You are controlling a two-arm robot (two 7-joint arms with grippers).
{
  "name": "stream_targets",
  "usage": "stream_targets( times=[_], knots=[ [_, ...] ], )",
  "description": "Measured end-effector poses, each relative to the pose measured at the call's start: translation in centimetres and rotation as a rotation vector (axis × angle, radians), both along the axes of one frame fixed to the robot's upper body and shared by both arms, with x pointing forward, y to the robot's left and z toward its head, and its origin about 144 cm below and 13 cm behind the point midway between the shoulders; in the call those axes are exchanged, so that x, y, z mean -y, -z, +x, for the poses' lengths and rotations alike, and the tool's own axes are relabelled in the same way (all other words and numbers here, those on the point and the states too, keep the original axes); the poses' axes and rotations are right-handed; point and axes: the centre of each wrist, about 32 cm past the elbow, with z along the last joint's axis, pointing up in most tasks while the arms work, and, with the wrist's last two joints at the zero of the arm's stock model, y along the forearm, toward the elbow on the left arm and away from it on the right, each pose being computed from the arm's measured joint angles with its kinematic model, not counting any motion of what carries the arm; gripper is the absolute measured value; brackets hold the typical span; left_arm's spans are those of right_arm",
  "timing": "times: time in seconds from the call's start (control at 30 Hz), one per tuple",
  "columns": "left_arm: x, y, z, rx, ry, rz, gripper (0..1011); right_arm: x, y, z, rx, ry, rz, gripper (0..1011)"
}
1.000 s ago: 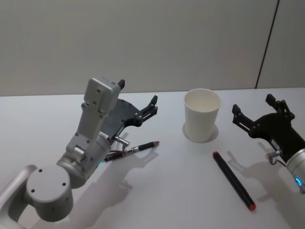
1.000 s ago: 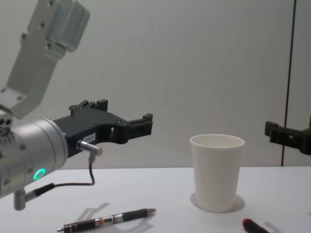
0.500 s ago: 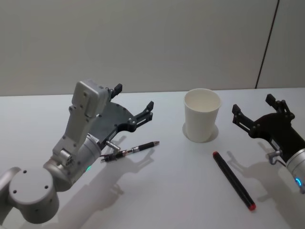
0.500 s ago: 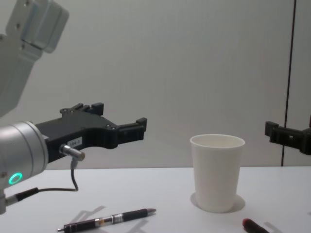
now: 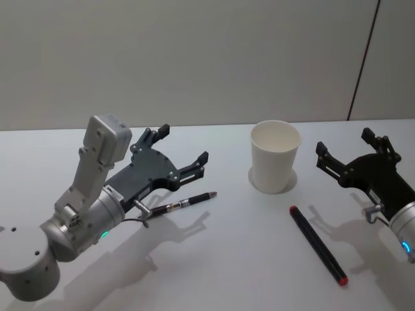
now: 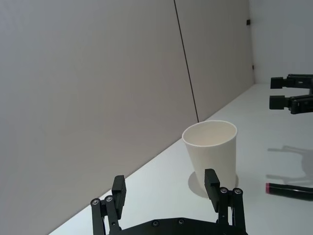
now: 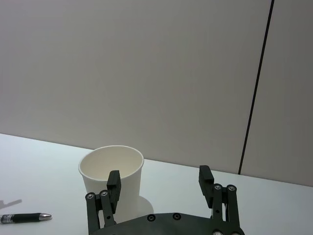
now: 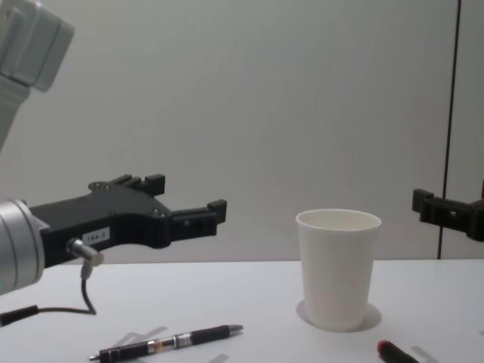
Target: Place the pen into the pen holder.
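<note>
Hovering centre-left, the left gripper (image 5: 183, 144) gapes wide over the slim black silver-tipped pen (image 5: 181, 203), which lies flat left of the tapered white paper cup (image 5: 275, 159). Light, stiff, probably roll-prone: pinch mid-barrel. At right edge the right gripper (image 5: 344, 141) idles, equally spread.

The pen holder (image 5: 275, 155), a plain white paper cup, tapered and with a rolled rim, is stood upright on the white table (image 5: 233, 259), mouth open upward, toward the far side, right of the middle. A slim black pen (image 5: 185, 203) with a silvery tip is laid flat to its left, well apart, tip turned toward the cup. A thicker red-ended pen (image 5: 317, 245), black along its body, is laid flat nearer and to the cup's right, not touching it.
</note>
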Motion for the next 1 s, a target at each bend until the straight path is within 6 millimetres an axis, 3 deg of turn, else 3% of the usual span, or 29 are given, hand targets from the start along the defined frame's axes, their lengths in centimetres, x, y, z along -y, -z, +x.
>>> stream_targets(
  times=[1.0],
  knots=[
    [-3.5,0.7,3.5,-0.171,0.119,0.124,1001,0.0,0.0,0.0,0.0,0.0,0.0,1002]
  ],
)
